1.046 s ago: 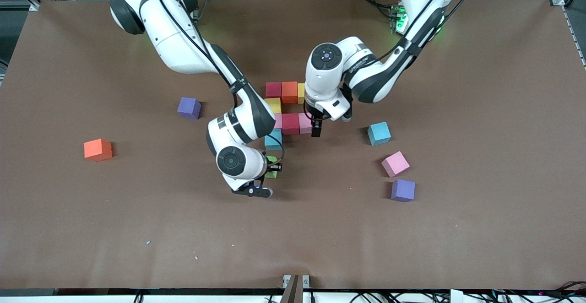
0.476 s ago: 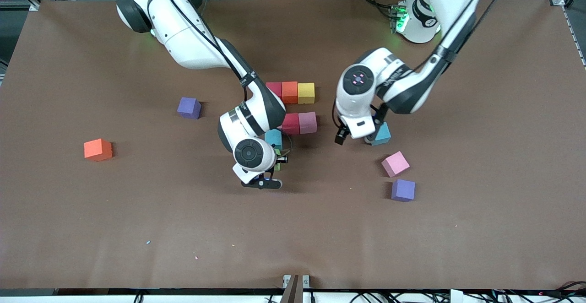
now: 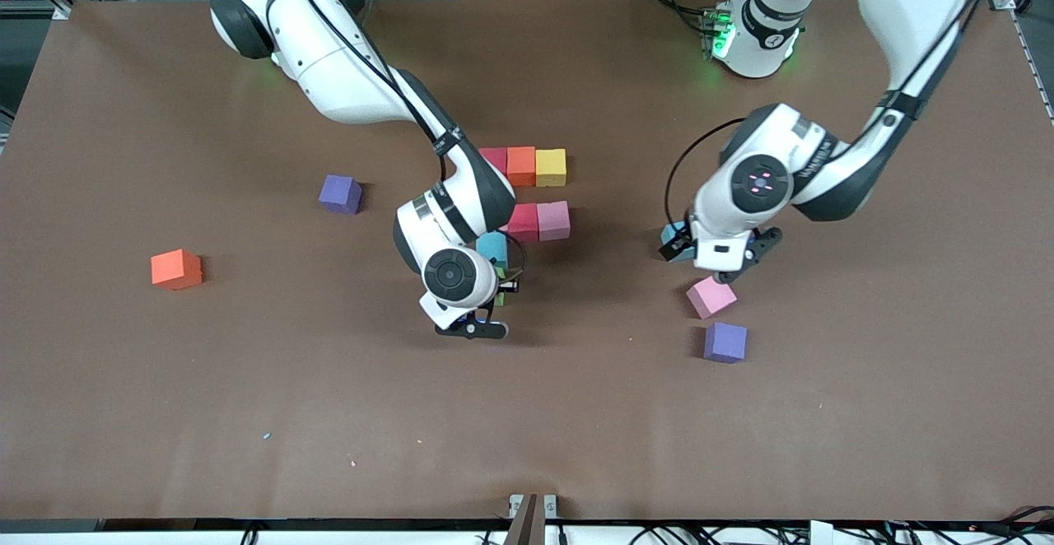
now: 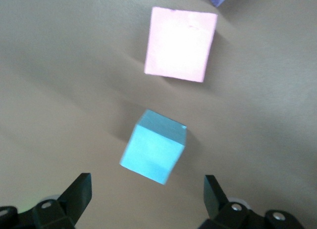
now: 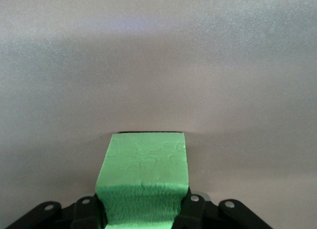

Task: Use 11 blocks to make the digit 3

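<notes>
The right gripper (image 5: 142,209) is clamped on the green block (image 5: 144,174), which sits between its fingers just above the table (image 3: 247,380). In the front view this block (image 3: 500,296) peeks out beside the wrist, just nearer the camera than a light blue block (image 3: 492,246) of the cluster.

That cluster also shows a row of red (image 3: 494,158), orange (image 3: 520,165) and yellow (image 3: 551,166) blocks, with a red (image 3: 524,222) and a pink block (image 3: 553,220) nearer the camera.

The left gripper (image 4: 148,199) hangs with its fingers spread wide, empty, over a loose light blue block (image 4: 154,152) that lies ahead of the fingertips and apart from them. A loose pink block (image 4: 181,43) lies near that blue one.
</notes>
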